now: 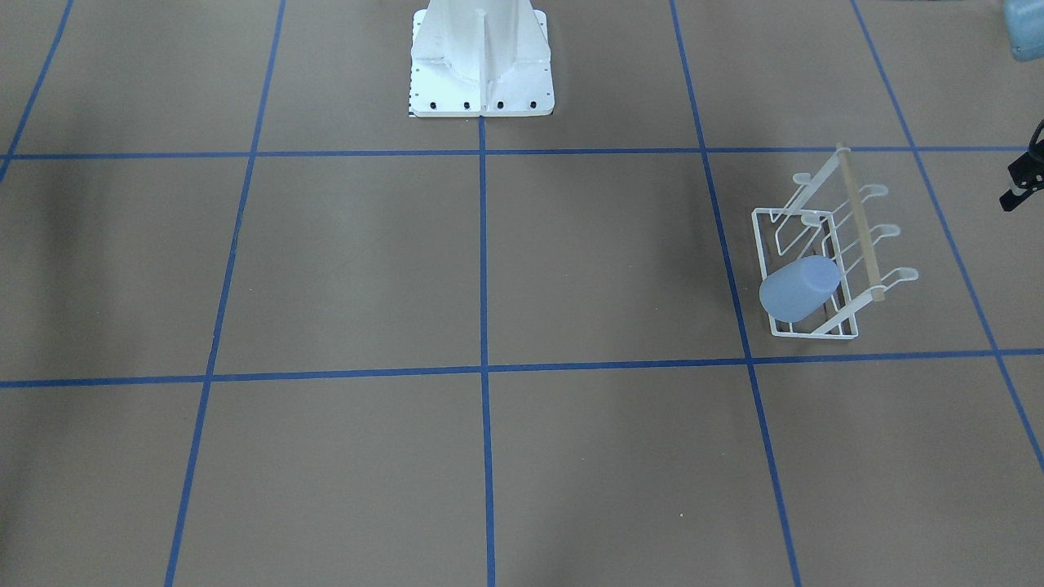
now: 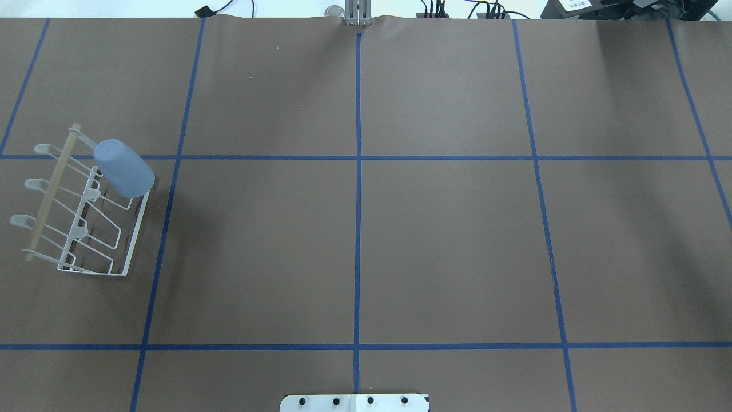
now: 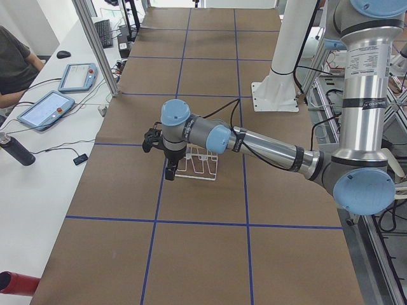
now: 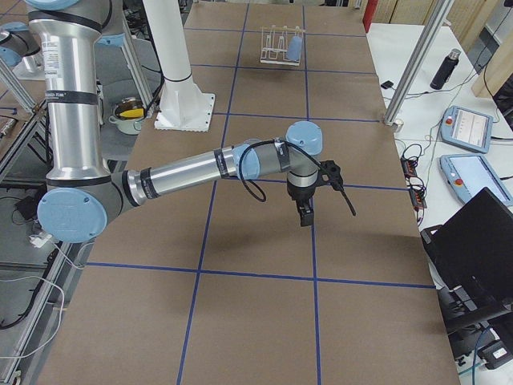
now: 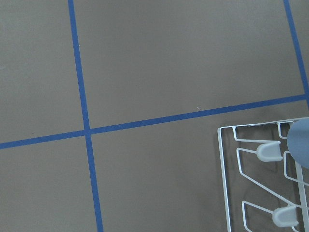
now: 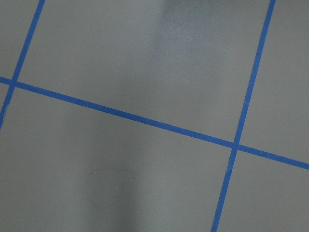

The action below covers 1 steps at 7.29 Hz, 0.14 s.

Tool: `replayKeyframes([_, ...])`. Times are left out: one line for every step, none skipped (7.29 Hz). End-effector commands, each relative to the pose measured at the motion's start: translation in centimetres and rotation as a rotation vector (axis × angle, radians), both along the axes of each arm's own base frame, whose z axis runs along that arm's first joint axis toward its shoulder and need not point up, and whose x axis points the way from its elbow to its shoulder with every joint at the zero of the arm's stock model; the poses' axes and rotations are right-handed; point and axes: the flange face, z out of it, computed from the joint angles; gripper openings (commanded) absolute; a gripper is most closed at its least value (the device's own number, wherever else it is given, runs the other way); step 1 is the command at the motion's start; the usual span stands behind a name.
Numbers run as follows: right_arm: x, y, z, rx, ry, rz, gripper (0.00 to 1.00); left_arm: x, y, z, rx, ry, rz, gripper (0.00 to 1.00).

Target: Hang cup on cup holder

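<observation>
The white wire cup holder (image 1: 860, 222) with its wooden dowel stands on the robot's left side of the table (image 2: 51, 191). The pale blue cup (image 1: 799, 289) sits tilted, mouth down, over a prong at one end of the rack (image 2: 123, 169). My left gripper (image 3: 170, 169) hangs just beside the rack (image 3: 202, 166), apart from the cup; I cannot tell whether it is open or shut. The left wrist view shows the rack's prongs (image 5: 269, 151) and the cup's edge (image 5: 301, 145). My right gripper (image 4: 304, 213) hangs over bare table, far from the rack (image 4: 276, 44); its state cannot be told.
The white bolted pedestal (image 1: 481, 65) stands at the robot's side of the table (image 2: 354, 402). Blue tape lines grid the brown surface. A side bench with tablets (image 3: 44, 108), a dark bottle (image 3: 16, 149) and a frame post (image 3: 95, 44) runs along the far edge.
</observation>
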Motion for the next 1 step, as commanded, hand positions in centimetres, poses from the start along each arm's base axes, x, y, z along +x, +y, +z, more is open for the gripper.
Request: replayKeyframes([-0.13, -0.17, 0.05, -0.004, 0.001, 0.001, 1.0, 0.09, -0.26, -0.28, 0.008, 0.0, 0.002, 0.98])
